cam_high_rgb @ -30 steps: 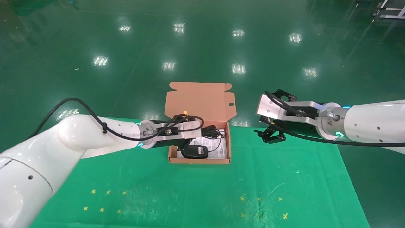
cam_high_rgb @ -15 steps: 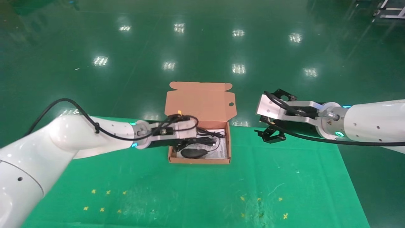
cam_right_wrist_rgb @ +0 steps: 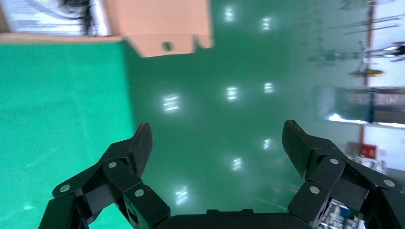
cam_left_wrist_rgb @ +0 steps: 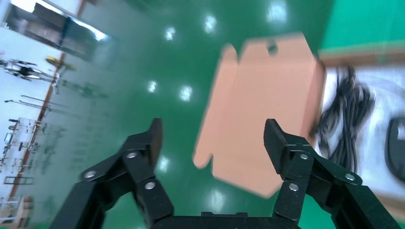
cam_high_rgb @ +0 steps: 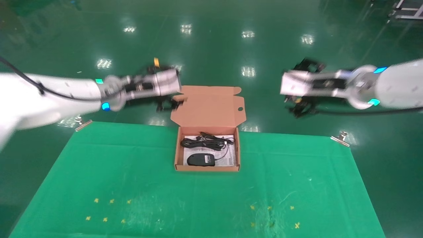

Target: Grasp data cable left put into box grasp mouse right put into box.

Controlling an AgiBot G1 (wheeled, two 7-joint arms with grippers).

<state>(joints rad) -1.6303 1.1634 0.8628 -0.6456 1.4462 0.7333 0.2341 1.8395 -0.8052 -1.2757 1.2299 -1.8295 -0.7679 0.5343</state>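
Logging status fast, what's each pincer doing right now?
Left pincer: open, holding nothing, raised beside the box lid.
Right pincer: open, holding nothing, raised off the table's right.

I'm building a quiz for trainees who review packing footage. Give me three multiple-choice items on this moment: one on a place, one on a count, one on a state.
1. Where does the mouse lie?
A. on the green cloth beside the box
B. inside the box, nearer the robot than the data cable
C. in the right gripper

2. How many round holes show in the box's lid?
A. none
B. one
C. three

3. What state are the two grippers in?
A. both open and empty
B. left shut on the cable
C. right shut on the mouse

Answers:
1. B, the head view shows the mouse on the white sheet in the box, the cable bundle behind it.
2. B, a single hole sits near the lid's right edge.
3. A, each wrist view shows the left gripper and the right gripper spread wide with nothing between, both raised beyond the table.
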